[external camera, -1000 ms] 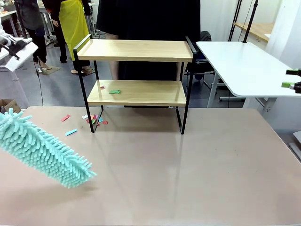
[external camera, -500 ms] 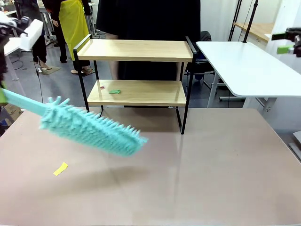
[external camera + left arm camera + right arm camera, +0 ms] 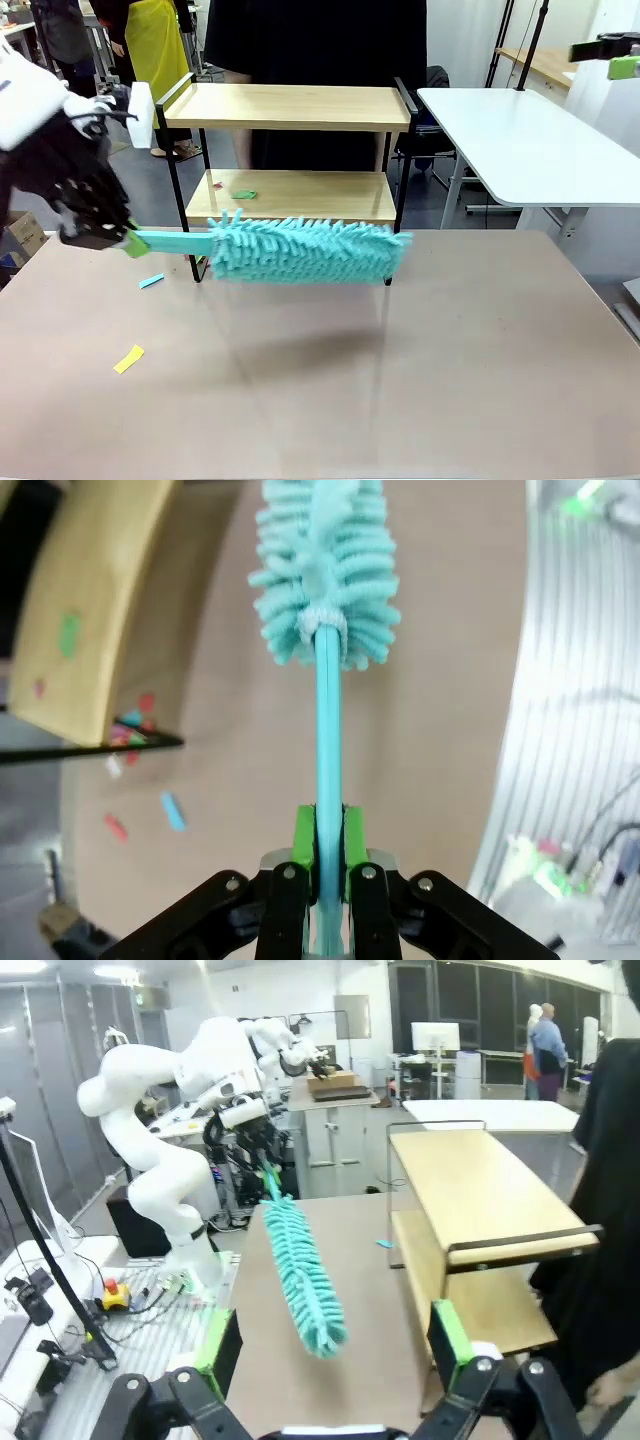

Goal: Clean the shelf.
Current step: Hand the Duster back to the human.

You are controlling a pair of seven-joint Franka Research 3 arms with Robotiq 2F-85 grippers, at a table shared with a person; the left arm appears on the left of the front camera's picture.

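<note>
In front of shelf (image 3: 290, 150): duster (image 3: 305, 250) has swung up level with lower board; left gripper (image 3: 327, 845) clenched on handle. Right gripper (image 3: 335, 1345) released. Your sweep of paper scraps (image 3: 243, 194) looks imminent.

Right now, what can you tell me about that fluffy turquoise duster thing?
The duster has a long head of soft turquoise chenille-like fingers on a flat, thin handle of the same colour, plastic by its look. The left pincer is shut on the handle's end, its green pads on both flat sides. The duster lies roughly level, held in the air above the beige table, just in front of the shelf by its lower board. Whether it touches the shelf is unclear.
</note>
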